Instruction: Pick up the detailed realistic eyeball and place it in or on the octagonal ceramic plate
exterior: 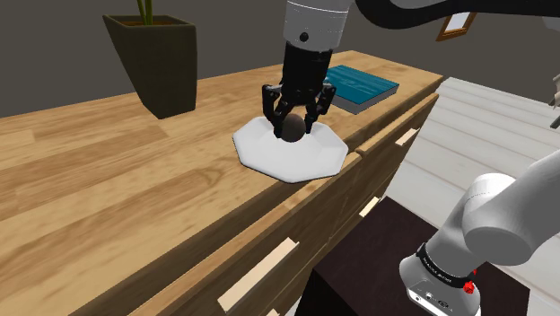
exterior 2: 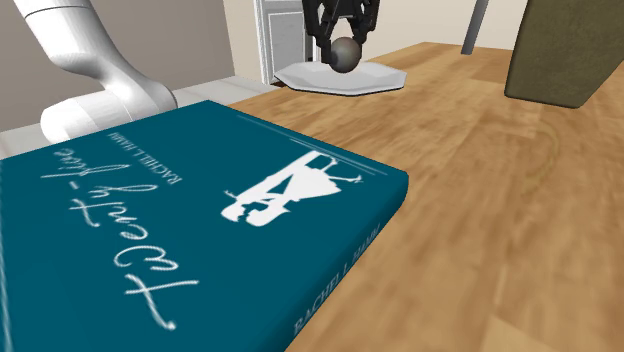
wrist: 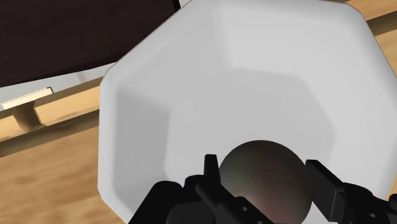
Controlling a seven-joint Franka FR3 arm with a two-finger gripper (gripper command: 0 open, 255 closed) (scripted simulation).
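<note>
The eyeball (exterior: 292, 127) is a dark grey-brown ball, and my black gripper (exterior: 292, 120) is shut on it from above. It hangs low over the white octagonal plate (exterior: 306, 158), which lies near the front edge of the wooden dresser top. The second exterior view shows the eyeball (exterior 2: 346, 54) clasped in the gripper (exterior 2: 344, 46) just over the plate (exterior 2: 378, 78); whether it touches the plate I cannot tell. In the wrist view the eyeball (wrist: 264, 175) sits between the two fingers (wrist: 212, 174), with the plate's shallow bowl (wrist: 222, 83) right behind it.
A teal book (exterior: 361, 87) lies on the dresser top beyond the plate and takes up the second exterior view's foreground (exterior 2: 180, 220). A dark planter (exterior: 157, 58) stands at the back of the shoulder view's left. Drawer fronts (exterior: 269, 260) drop below the front edge.
</note>
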